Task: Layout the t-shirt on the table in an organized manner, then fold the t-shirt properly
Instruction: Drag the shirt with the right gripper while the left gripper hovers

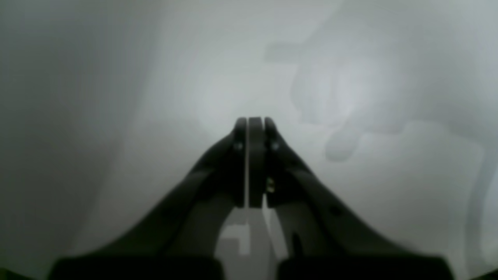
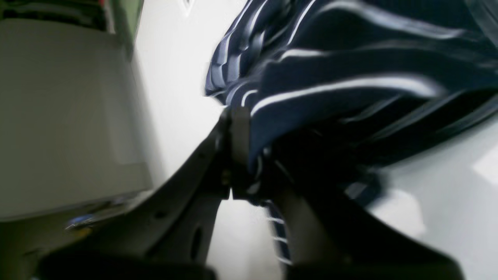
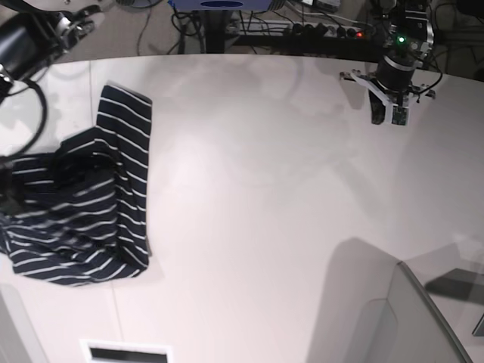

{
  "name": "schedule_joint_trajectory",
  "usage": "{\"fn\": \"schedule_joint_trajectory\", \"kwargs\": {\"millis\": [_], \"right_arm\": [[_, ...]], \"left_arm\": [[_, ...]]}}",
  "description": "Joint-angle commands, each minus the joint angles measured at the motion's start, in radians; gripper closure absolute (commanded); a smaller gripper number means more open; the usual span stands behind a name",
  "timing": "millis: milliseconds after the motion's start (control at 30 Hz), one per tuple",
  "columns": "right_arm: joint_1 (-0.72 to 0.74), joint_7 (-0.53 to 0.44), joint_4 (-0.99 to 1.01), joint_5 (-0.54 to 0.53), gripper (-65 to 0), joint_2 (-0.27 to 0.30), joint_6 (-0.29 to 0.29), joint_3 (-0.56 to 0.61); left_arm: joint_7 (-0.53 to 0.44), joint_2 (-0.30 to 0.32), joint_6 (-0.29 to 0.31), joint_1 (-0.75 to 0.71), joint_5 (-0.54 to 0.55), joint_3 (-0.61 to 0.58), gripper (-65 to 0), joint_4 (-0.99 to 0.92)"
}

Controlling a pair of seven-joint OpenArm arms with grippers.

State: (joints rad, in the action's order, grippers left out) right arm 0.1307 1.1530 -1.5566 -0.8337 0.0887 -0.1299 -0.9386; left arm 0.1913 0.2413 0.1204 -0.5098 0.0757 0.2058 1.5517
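The shirt [image 3: 79, 212] lies bunched at the table's [image 3: 265, 189] left edge — the right gripper [image 2: 243, 155] is clamped on its cloth. At upper right, the left gripper [image 1: 251, 128] is closed, empty.

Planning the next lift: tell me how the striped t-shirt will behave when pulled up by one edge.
Likely floppy: the t-shirt lies in soft bunched folds on the table. Pinched in the right gripper, it drapes and will probably trail. It probably slides easily on that smooth top.
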Motion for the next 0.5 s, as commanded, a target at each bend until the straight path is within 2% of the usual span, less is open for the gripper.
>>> {"fn": "schedule_joint_trajectory", "kwargs": {"millis": [0, 67, 233, 367, 467], "right_arm": [[0.014, -0.018, -0.026, -0.025, -0.8, 0.041, -0.004, -0.006], [-0.001, -0.017, -0.029, -0.031, -0.8, 0.073, -0.006, -0.030], [-0.018, -0.017, -0.028, -0.135, -0.8, 0.135, -0.006, -0.099], [-0.016, -0.020, -0.028, -0.141, -0.8, 0.174, -0.006, -0.101], [-0.021, -0.090, -0.017, -0.137, -0.8, 0.205, -0.006, -0.102]], "left_arm": [[-0.020, 0.010, -0.005, -0.002, 0.000, 0.005, 0.0, 0.016], [-0.020, 0.010, -0.005, -0.002, 0.000, 0.007, 0.0, 0.008], [-0.020, 0.028, -0.005, 0.010, 0.000, -0.001, 0.0, -0.020], [-0.020, 0.028, -0.005, 0.013, 0.000, -0.003, 0.0, -0.023], [-0.020, 0.030, -0.005, 0.027, 0.000, -0.001, 0.0, -0.026]]}}
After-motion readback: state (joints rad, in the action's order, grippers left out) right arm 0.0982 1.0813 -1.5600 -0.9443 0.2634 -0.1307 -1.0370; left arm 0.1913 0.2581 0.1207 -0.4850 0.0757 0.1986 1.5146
